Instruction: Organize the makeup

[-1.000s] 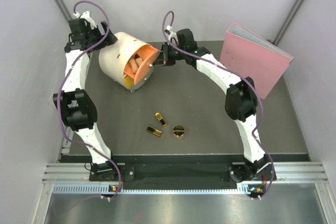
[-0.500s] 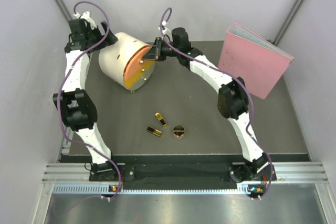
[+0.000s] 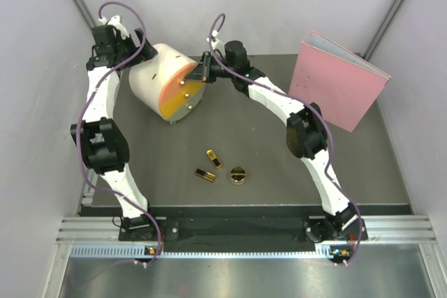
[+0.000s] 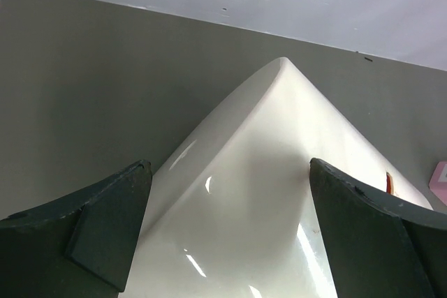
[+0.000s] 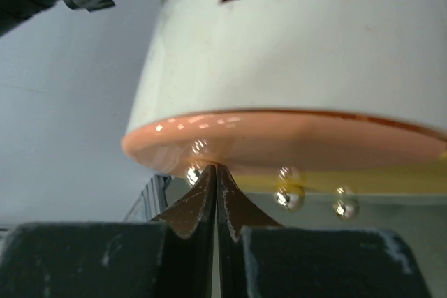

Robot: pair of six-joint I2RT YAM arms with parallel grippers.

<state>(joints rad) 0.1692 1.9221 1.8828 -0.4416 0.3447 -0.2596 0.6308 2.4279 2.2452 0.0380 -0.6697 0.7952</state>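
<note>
The pink binder [image 3: 342, 82] stands at the far right corner, the cream drawer box [image 3: 157, 78] lies towards the far left corner with the left gripper [image 4: 229, 169] spread apart around its rear and the right gripper [image 5: 215, 169] pressed together at a gold knob [image 5: 194, 172] on its orange front, and the round gold compact [image 3: 238, 174], the nearer lipstick case [image 3: 204, 174] and the farther lipstick case [image 3: 214, 159] lie loose towards the middle of the near edge.

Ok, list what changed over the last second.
The right gripper pushed the open orange drawer, with peach bottles inside, shut into the cream box, moving left; its shut fingertips now rest against the drawer front. The box slid slightly left. Unchanged: the left gripper open around the box's back, both lipstick cases, the compact and the pink binder.
</note>
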